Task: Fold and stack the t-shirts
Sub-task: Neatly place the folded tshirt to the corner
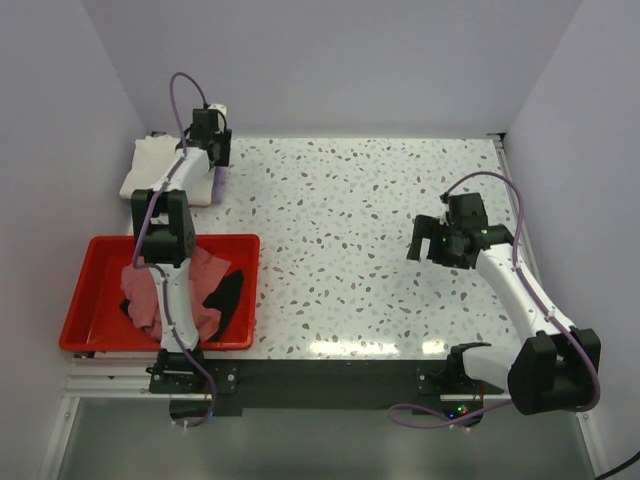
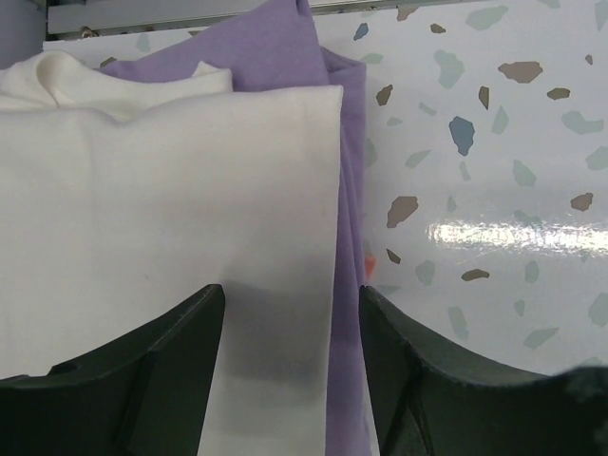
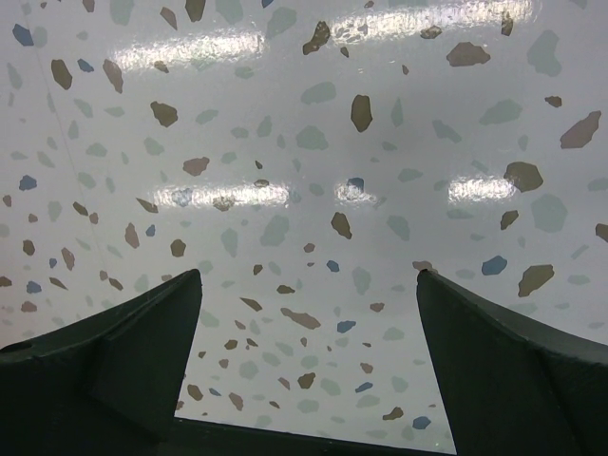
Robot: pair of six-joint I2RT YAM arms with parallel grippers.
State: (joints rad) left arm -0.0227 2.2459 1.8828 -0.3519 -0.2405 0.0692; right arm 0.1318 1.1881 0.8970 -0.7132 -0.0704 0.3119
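A folded cream-white t-shirt [image 1: 155,168] lies on a folded lavender t-shirt [image 1: 218,184] at the back left corner of the table. In the left wrist view the cream-white t-shirt [image 2: 171,190] covers most of the lavender t-shirt [image 2: 275,52], which shows along its right and far edges. My left gripper [image 1: 213,150] [image 2: 292,290] hovers low over the stack's right edge, jaws apart, one finger over the white cloth and the other just past the lavender edge. My right gripper [image 1: 418,240] [image 3: 309,275] hangs wide open over bare table at the right, holding nothing.
A red tray [image 1: 90,250] at the front left holds a crumpled pink t-shirt [image 1: 205,275] and a black t-shirt [image 1: 228,295]; the left arm's links pass over it. Walls close in the table on the left, back and right.
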